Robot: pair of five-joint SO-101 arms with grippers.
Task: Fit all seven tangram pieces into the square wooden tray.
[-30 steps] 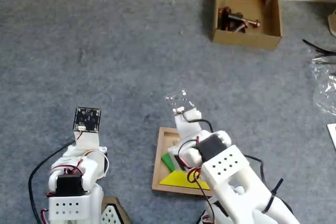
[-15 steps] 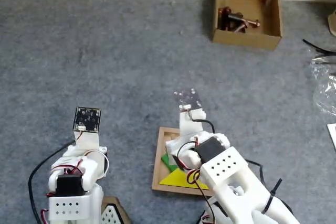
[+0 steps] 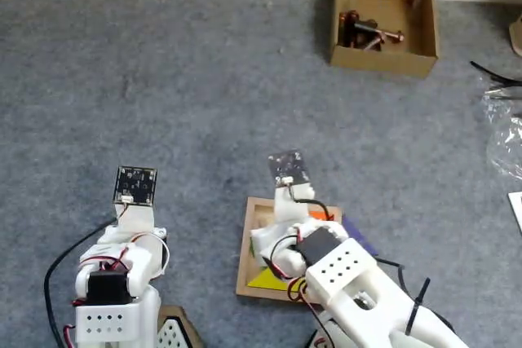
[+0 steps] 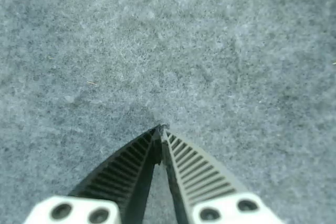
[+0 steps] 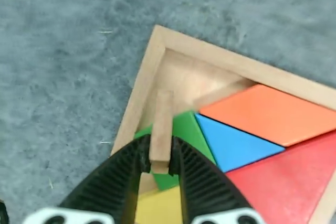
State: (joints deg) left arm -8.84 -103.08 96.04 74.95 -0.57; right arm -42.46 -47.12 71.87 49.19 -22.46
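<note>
On the grey tabletop (image 3: 163,79), the square wooden tray (image 5: 152,61) sits under my right arm, with an orange piece (image 5: 262,114), blue piece (image 5: 231,142), red piece (image 5: 283,177), green piece (image 5: 186,129) and yellow piece (image 5: 157,208) lying flat in it and one corner bare. My right gripper (image 5: 160,148) is clamped on a plain wood piece (image 5: 163,111), held on edge by its near end over that bare corner, while the left gripper (image 4: 160,129) is pinched closed on nothing above bare tabletop. I judge the wood piece light, rigid and smooth-faced, so a hold at one end may let it pivot or slip; gripping across its flat faces nearer the middle would be safer.
</note>
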